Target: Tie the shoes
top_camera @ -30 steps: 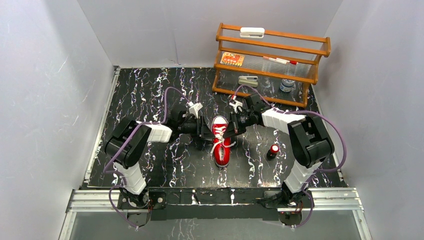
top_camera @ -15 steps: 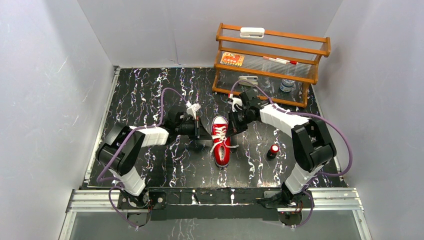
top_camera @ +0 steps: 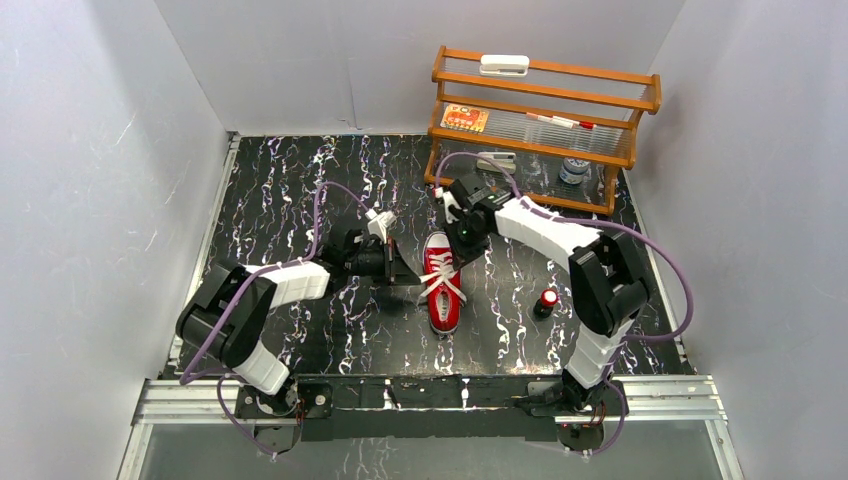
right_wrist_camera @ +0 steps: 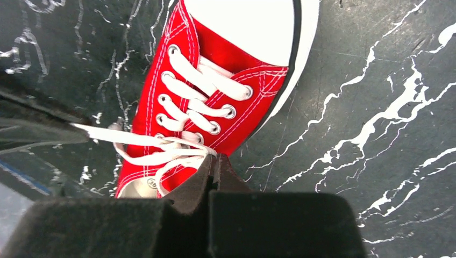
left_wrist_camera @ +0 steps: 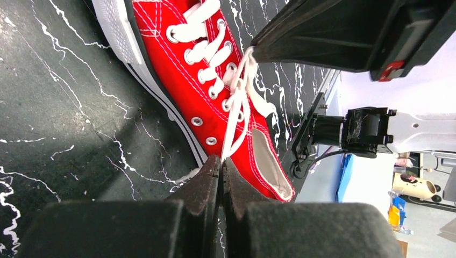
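The red sneaker (top_camera: 443, 300) with white laces lies on the black marbled table, toe away from the arms' bases. My left gripper (top_camera: 404, 272) is at the shoe's left side, shut on a white lace strand (left_wrist_camera: 232, 121) that runs taut up from its tips (left_wrist_camera: 221, 159). My right gripper (top_camera: 461, 244) is over the shoe's middle on the right, shut on a lace loop (right_wrist_camera: 177, 156) at its tips (right_wrist_camera: 215, 159). The shoe also shows in the left wrist view (left_wrist_camera: 183, 70) and the right wrist view (right_wrist_camera: 207, 80). The laces cross over the tongue.
A small red-and-black cylinder (top_camera: 546, 300) stands right of the shoe. A wooden shelf rack (top_camera: 545, 150) with small items stands at the back right. Grey walls enclose the table on three sides.
My right gripper has turned over the shoe's middle with the lace in it. My left arm has swung left, its gripper staying beside the shoe. The laces are pulled tauter.
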`<state>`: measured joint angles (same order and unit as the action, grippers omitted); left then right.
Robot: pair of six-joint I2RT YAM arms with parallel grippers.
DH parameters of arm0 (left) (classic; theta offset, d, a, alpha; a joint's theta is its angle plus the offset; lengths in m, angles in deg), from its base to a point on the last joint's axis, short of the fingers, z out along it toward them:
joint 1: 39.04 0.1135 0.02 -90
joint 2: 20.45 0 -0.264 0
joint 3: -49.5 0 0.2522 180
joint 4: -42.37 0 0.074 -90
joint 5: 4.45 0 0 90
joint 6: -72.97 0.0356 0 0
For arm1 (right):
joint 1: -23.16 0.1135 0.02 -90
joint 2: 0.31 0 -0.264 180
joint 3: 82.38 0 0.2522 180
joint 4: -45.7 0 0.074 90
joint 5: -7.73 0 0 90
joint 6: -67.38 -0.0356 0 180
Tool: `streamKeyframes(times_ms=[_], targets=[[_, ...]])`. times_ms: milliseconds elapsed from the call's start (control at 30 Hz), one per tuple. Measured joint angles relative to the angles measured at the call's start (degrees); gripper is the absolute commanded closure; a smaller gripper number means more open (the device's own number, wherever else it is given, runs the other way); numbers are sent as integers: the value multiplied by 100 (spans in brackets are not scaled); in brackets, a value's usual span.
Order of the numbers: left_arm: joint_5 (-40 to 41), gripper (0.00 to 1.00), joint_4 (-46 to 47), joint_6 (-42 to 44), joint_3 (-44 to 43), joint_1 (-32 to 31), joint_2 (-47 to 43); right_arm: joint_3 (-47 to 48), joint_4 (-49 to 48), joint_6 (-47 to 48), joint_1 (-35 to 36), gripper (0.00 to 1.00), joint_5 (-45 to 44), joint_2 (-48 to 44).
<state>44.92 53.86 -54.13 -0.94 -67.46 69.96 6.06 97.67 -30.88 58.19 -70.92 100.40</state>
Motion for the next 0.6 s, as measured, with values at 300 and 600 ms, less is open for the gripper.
streamKeyframes(times_ms=[300, 600], targets=[[28, 100, -2, -214, 153, -9, -98, 448, 474, 271, 697, 100, -1394, 387], [243, 100, -509, -348, 341, -17, -494, -146, -205, 225, 216, 86, -103, -87]])
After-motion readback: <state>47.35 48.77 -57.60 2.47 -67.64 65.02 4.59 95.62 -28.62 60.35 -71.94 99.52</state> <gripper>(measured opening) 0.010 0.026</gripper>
